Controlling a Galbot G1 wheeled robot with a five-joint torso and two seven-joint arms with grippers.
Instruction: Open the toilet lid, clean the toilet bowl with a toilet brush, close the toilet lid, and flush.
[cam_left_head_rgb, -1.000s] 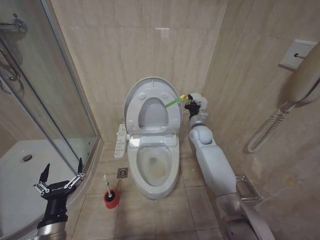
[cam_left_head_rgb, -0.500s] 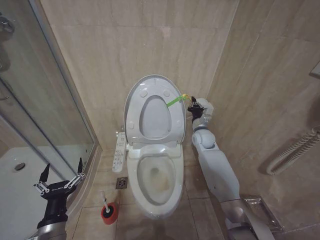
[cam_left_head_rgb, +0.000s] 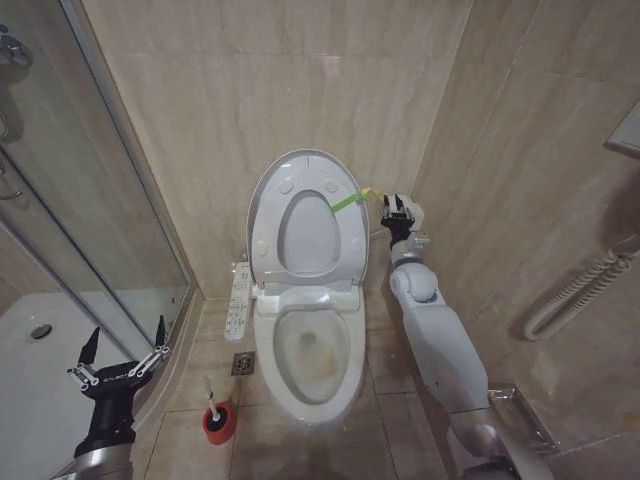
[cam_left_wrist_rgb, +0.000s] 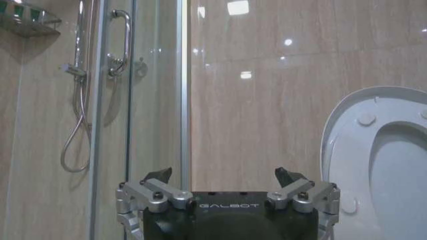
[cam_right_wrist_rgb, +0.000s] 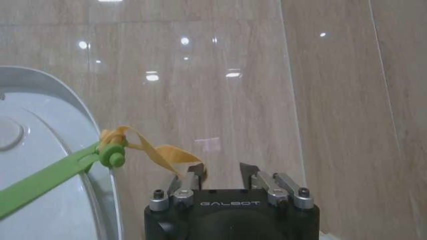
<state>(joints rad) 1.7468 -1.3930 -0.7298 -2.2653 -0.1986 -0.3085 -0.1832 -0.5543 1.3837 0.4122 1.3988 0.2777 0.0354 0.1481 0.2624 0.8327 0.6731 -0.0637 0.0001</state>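
The toilet lid (cam_left_head_rgb: 302, 215) stands upright at the far wall, leaning back with the ring seat (cam_left_head_rgb: 308, 232) raised against it, so the toilet bowl (cam_left_head_rgb: 312, 355) below is uncovered and its stained inside can be reached. A green strap (cam_left_head_rgb: 347, 203) runs across the lid to its right edge, where a yellow loop (cam_right_wrist_rgb: 143, 147) is tied; I think it is there to give a hand something easy to pull.

The right hand (cam_left_head_rgb: 396, 212) is just to the right of this edge, with the yellow loop passing at its narrow fingers (cam_right_wrist_rgb: 193, 178). Whether they pinch the loop or only touch it, I cannot tell.

The toilet brush (cam_left_head_rgb: 213, 398) stands in its red holder (cam_left_head_rgb: 219, 424) on the floor, near and left of the bowl, untouched. The left hand (cam_left_head_rgb: 120, 355) waits wide open at the near left, beside the shower glass (cam_left_head_rgb: 110, 230), probably because the brush is on its side.
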